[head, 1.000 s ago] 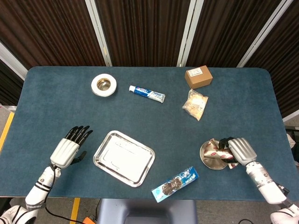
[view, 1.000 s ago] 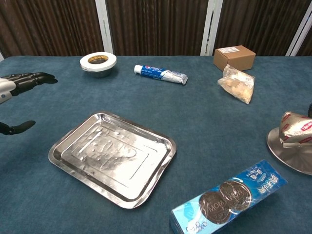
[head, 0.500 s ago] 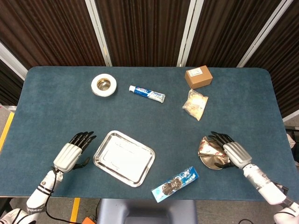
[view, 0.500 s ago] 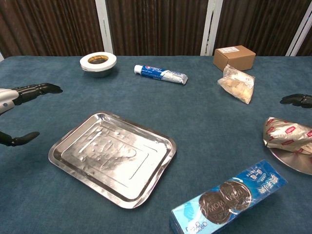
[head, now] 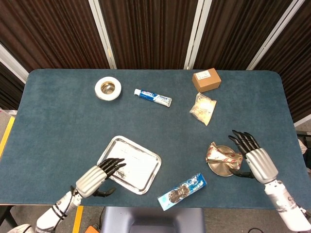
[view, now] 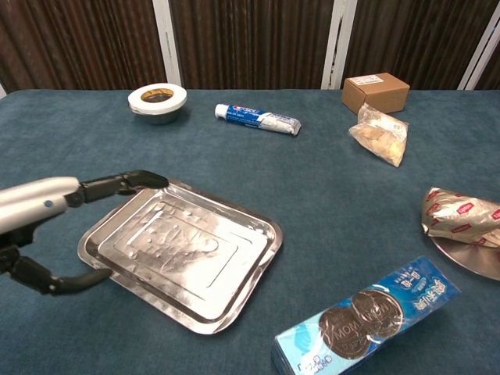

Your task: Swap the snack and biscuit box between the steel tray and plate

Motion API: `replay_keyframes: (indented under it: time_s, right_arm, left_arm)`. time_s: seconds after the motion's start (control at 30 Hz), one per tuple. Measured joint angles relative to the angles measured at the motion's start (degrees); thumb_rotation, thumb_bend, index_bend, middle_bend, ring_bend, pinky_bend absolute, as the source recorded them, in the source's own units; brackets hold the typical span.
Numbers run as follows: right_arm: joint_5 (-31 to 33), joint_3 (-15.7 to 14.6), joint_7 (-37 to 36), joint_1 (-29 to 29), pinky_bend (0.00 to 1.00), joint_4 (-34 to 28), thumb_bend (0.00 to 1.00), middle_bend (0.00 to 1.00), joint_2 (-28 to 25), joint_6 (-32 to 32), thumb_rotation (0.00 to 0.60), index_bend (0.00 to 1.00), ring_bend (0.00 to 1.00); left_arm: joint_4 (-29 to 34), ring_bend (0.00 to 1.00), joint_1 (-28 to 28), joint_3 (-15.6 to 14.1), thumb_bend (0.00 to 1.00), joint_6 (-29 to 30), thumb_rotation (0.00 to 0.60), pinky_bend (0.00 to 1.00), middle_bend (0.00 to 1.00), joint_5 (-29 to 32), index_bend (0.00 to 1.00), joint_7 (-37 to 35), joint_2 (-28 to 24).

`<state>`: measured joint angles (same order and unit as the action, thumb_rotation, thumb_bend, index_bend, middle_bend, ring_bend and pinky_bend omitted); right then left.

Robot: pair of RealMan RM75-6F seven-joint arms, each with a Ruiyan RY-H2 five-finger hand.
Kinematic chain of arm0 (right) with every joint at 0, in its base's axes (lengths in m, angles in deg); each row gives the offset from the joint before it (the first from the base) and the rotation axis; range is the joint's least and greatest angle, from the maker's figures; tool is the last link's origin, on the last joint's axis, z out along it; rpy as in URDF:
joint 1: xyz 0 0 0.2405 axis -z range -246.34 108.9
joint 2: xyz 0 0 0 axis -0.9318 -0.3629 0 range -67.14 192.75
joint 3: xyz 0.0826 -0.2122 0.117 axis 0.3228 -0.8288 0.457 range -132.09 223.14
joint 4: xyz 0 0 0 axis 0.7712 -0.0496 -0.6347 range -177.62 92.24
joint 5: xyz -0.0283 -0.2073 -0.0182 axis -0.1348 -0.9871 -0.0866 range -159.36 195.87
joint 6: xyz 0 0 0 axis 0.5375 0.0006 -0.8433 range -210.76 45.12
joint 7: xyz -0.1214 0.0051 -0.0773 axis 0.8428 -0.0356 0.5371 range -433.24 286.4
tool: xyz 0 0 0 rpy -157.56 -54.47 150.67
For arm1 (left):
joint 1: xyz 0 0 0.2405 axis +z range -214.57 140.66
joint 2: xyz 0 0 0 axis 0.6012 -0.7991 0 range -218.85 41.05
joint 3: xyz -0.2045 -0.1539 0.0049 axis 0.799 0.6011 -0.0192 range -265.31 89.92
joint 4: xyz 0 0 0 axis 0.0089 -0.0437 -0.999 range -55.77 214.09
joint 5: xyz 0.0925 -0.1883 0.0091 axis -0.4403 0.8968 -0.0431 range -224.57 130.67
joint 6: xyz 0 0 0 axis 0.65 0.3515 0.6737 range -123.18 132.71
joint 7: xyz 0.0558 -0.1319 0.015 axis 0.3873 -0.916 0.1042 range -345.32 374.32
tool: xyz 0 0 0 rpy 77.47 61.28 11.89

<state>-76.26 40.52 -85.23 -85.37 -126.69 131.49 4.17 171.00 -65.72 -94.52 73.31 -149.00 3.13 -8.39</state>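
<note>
The steel tray (head: 133, 171) (view: 203, 273) lies bare at the front middle of the table. A silver snack packet (head: 219, 154) (view: 459, 216) rests on the round steel plate (head: 219, 167) (view: 469, 262) at the right. The blue biscuit box (head: 182, 191) (view: 367, 316) lies on the cloth between tray and plate, near the front edge. My left hand (head: 97, 178) (view: 47, 223) is open, its fingers spread over the tray's left corner. My right hand (head: 255, 158) is open just right of the plate, apart from the snack; the chest view does not show it.
At the back stand a roll of tape (head: 108, 88), a toothpaste tube (head: 152, 97), a brown cardboard box (head: 206, 80) and a clear bag of snacks (head: 202, 108). The table's front edge runs just below the biscuit box.
My right hand has let go of the snack packet and drawn back to the right, leaving it on the plate. My left hand has swung right, reaching the tray's left corner.
</note>
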Motion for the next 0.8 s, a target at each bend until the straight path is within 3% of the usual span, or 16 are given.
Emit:
replay_keyframes:
  time_s: [0.1, 0.2, 0.47, 0.8]
  right_arm:
    - [0.41, 0.39, 6.82, 1.59, 0.0, -2.05, 0.25, 0.0, -0.83, 1.41, 0.599, 0.0, 0.0]
    - [0.81, 0.75, 7.96, 2.79, 0.0, -3.46, 0.25, 0.0, -2.0, 2.18, 0.598, 0.0, 0.0]
    - [3.57, 2.33, -3.14, 4.34, 0.0, -5.29, 0.25, 0.0, -5.93, -0.44, 0.587, 0.0, 0.0]
    - [5.16, 4.2, -6.85, 4.27, 0.0, -4.72, 0.25, 0.0, -7.25, -3.44, 0.586, 0.0, 0.0]
  left_arm:
    - [1.43, 0.0, -1.4, 1.16, 0.39, -1.83, 0.6, 0.09, 0.0, 0.49, 0.0, 1.92, 2.71]
    - [2.27, 0.0, -3.2, 3.27, 0.4, -4.48, 0.6, 0.09, 0.0, 1.74, 0.0, 5.11, 5.79]
    - [4.85, 0.0, -9.2, 8.13, 0.39, -13.49, 0.6, 0.09, 0.0, 7.27, 0.0, 7.84, 12.49]
    - [3.19, 0.0, -15.63, 14.67, 0.35, -21.71, 0.6, 0.1, 0.0, 18.08, 0.0, 12.8, 20.7]
